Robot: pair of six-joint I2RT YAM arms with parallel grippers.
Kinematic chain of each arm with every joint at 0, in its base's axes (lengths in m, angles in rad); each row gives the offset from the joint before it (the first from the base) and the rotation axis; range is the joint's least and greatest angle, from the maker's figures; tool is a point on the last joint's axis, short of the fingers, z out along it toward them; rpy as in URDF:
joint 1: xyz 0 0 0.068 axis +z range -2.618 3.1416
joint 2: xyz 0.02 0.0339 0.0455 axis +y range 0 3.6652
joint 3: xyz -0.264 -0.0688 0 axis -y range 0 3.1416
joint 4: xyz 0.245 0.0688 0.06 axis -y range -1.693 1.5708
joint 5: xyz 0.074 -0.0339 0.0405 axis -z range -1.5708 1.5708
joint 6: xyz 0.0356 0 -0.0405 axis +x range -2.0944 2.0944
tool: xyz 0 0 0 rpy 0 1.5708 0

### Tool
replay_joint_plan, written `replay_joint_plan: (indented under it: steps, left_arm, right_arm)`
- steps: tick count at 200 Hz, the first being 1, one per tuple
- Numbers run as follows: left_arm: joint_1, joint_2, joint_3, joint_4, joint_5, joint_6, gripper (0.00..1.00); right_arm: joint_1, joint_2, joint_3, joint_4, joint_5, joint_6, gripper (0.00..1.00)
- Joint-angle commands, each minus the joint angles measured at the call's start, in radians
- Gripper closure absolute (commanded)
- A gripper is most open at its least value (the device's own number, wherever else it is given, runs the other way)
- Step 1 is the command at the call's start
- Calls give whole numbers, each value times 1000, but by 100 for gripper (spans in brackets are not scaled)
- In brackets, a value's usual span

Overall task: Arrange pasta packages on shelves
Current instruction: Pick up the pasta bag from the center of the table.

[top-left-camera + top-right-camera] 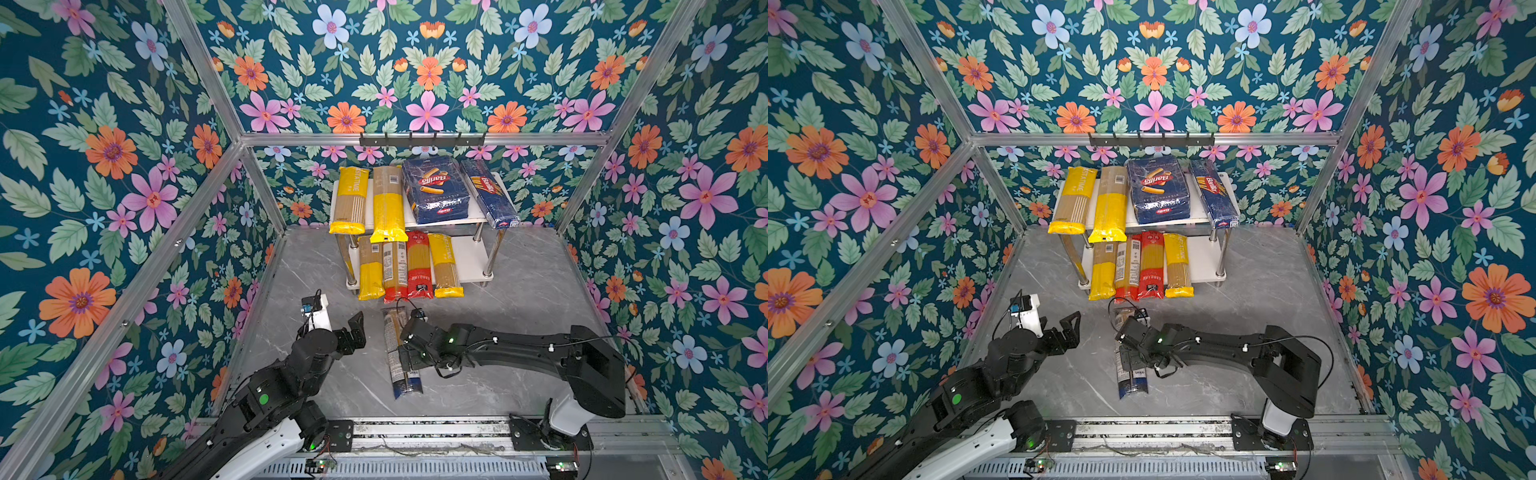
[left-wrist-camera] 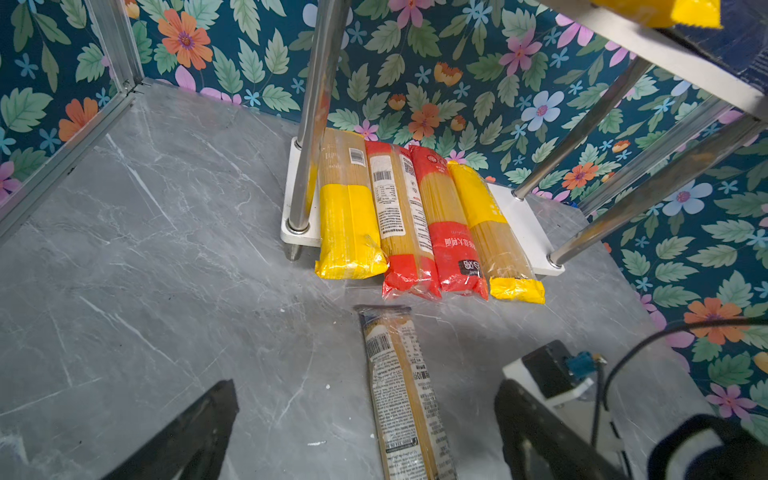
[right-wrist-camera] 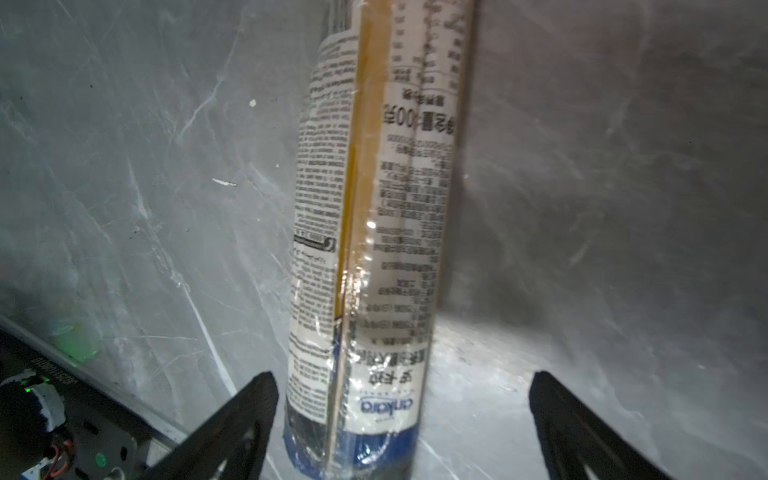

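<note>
Clear-blue spaghetti bag (image 3: 365, 249) on grey floor between wide-open right tool (image 3: 399, 424) fingers.

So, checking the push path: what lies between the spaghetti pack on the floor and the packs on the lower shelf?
Only bare grey floor, seen in the left wrist view between the floor pack and the lower-shelf packs.

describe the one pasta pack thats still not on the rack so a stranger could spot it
Start at the white two-tier rack against the back wall, then drop to the grey marble floor before it. The clear-blue spaghetti bag lies there alone, under the right gripper; the rest are shelved.
</note>
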Motion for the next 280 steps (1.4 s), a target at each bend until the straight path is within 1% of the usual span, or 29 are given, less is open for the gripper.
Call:
replay_joint_plan:
  steps: [1,71,139,166,174,183,191,209,228,243,255,271,280]
  left_arm:
    - [0,-21,7,-43,-28,-20,0]
    - [-1,-73,1,-84,-35,-37,0]
    - [0,-100,4,-95,-37,-47,0]
    - [0,-100,6,-97,-35,-48,0]
    - [0,-98,6,-98,-37,-49,0]
    - [0,-98,7,-100,-37,-50,0]
    - [0,-98,7,-99,-36,-50,0]
    - [0,-94,10,-99,-38,-50,0]
    - [0,-86,15,-99,-40,-50,0]
    - [-1,-78,18,-97,-40,-50,0]
    - [-1,-71,20,-93,-38,-50,0]
    - [0,-61,19,-85,-35,-50,0]
    - [0,-53,20,-80,-33,-50,0]
  right_arm:
    - [29,39,43,-67,34,24,5]
    - [122,166,136,-138,39,69,5]
    - [126,252,169,-193,45,88,6]
    - [126,280,183,-202,39,82,10]
    - [125,284,183,-201,35,79,14]
    - [125,285,183,-203,35,78,20]
    - [126,286,181,-203,36,78,26]
    - [126,279,175,-204,39,76,44]
    - [126,266,168,-207,46,73,58]
    - [125,253,159,-207,57,75,63]
    - [126,242,149,-200,64,74,68]
    - [125,224,128,-186,67,75,71]
    - [126,213,115,-172,62,72,75]
